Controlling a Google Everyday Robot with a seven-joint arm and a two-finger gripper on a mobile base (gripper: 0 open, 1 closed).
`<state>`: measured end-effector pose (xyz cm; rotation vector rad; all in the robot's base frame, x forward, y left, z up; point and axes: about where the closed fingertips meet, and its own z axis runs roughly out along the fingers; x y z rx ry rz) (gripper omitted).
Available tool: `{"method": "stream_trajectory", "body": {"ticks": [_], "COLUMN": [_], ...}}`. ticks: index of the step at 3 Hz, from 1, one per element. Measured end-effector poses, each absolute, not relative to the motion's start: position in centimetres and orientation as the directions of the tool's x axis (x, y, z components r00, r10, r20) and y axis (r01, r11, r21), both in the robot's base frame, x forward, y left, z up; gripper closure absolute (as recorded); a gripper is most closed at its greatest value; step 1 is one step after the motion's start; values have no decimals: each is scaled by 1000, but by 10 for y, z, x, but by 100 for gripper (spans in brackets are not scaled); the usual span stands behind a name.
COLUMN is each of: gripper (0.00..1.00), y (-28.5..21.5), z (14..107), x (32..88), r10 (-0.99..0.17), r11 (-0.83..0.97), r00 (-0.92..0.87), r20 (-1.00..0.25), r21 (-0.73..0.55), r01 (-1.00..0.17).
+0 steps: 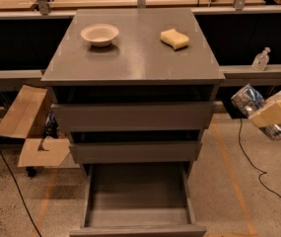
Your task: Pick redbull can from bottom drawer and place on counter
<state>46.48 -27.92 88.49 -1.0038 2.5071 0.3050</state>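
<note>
My gripper [268, 116] is at the right edge of the camera view, to the right of the cabinet at the height of the top drawer. It is shut on the redbull can [251, 102], a shiny silver and blue can held tilted, its top end pointing up-left. A tan finger pad [272, 114] lies across the can's middle. The bottom drawer [138, 225] is pulled open below and its grey inside is bare. The counter [135, 53] is the grey top of the cabinet, to the left of and above the can.
A white bowl [99, 34] and a yellow sponge [174, 38] sit on the counter. The two upper drawers [132, 116] are partly out. A clear bottle [261, 59] stands on the ledge at the right. Cardboard [29, 127] lies at the left. A cable [258, 167] runs over the floor.
</note>
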Motion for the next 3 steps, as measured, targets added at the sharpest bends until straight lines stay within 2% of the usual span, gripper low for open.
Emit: {"method": "stream_trajectory", "body": {"ticks": [1,3], "gripper": [100,100], "y": [-273,-264], "z": [874,909], "x": [471,543], "r10": [-583,-580], "r11": [729,736], "r00": [-673,-630], "r20": [-456,-516], "r21": [71,-1], "r01": [-680,-677]}}
